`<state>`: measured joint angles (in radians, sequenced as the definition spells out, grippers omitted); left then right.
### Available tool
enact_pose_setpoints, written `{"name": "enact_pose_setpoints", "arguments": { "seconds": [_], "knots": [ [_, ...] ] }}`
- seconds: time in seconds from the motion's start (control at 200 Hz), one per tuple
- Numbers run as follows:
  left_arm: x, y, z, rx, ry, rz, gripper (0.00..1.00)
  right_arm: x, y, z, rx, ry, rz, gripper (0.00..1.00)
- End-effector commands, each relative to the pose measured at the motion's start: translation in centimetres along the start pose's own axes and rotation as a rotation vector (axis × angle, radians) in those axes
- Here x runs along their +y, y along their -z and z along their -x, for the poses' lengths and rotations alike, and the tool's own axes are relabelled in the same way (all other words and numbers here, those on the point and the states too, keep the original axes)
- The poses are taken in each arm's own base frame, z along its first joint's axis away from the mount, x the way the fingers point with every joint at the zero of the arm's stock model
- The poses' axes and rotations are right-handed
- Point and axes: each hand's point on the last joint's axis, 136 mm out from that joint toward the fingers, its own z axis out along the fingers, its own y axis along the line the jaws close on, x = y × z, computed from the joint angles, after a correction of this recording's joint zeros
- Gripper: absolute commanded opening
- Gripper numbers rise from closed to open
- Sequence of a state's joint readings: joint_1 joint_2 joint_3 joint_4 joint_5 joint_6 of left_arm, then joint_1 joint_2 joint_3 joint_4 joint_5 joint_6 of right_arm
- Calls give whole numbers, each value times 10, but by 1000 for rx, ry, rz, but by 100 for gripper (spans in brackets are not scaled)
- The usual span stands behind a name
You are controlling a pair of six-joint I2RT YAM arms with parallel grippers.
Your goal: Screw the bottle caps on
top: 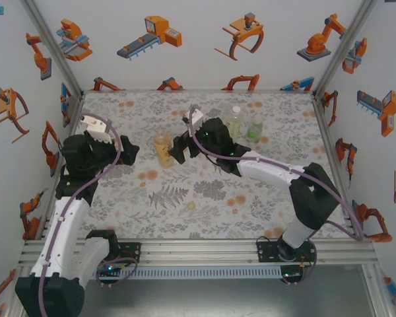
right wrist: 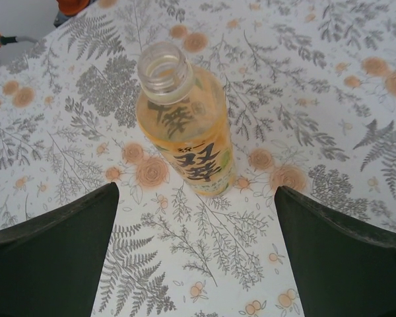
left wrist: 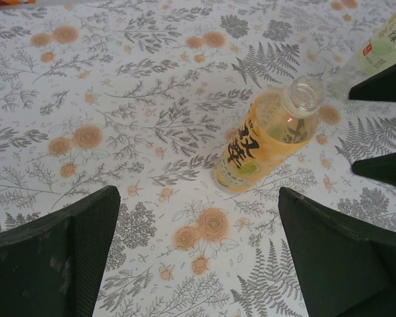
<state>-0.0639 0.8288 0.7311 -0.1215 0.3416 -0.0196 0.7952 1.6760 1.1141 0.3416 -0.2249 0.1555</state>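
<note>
An amber bottle (top: pixel 163 149) with a yellow label stands upright mid-table, its mouth uncapped (right wrist: pixel 164 66). My left gripper (top: pixel 129 150) is just left of it and my right gripper (top: pixel 180 150) just right of it. Both are open and apart from the bottle. In the left wrist view the amber bottle (left wrist: pixel 270 135) lies ahead of the empty left gripper (left wrist: pixel 198 211). In the right wrist view it stands ahead of the empty right gripper (right wrist: pixel 197 205). A pale yellowish bottle (top: pixel 235 121) and a green bottle (top: pixel 255 129) stand behind the right arm. A small pale yellow round thing (top: pixel 191 206), perhaps a bottle cap, lies nearer the front.
Floral cloth (top: pixel 204 191) covers the table, walled on three sides by panels printed with orange robots. The right gripper's dark fingers (left wrist: pixel 383 82) show at the right edge of the left wrist view, beside a labelled bottle (left wrist: pixel 389 43). Open cloth lies toward the front.
</note>
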Motion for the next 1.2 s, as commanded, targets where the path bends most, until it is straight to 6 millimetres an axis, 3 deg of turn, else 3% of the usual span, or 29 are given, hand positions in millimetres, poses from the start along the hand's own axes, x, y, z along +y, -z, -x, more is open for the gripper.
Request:
{"name": "enact_pose_setpoints", "arguments": {
  "seconds": [0.0,0.351,0.671,0.861,1.032,1.192],
  "knots": [
    [-5,6,10,-41,-2,-22,97,14,-13,31,-102,12,45,90],
    [-9,10,9,-58,-19,-39,97,14,-64,19,-108,-12,76,88],
    [-13,11,11,-73,-28,-59,97,11,-95,6,-80,-36,88,74],
    [-17,10,11,-79,-30,-81,97,12,-95,4,-68,-42,86,55],
    [-20,12,13,-89,-34,-97,97,15,-83,13,-78,-39,89,48],
    [-24,12,15,-102,-27,-115,97,23,-56,27,-67,-2,93,44]
  ]
}}
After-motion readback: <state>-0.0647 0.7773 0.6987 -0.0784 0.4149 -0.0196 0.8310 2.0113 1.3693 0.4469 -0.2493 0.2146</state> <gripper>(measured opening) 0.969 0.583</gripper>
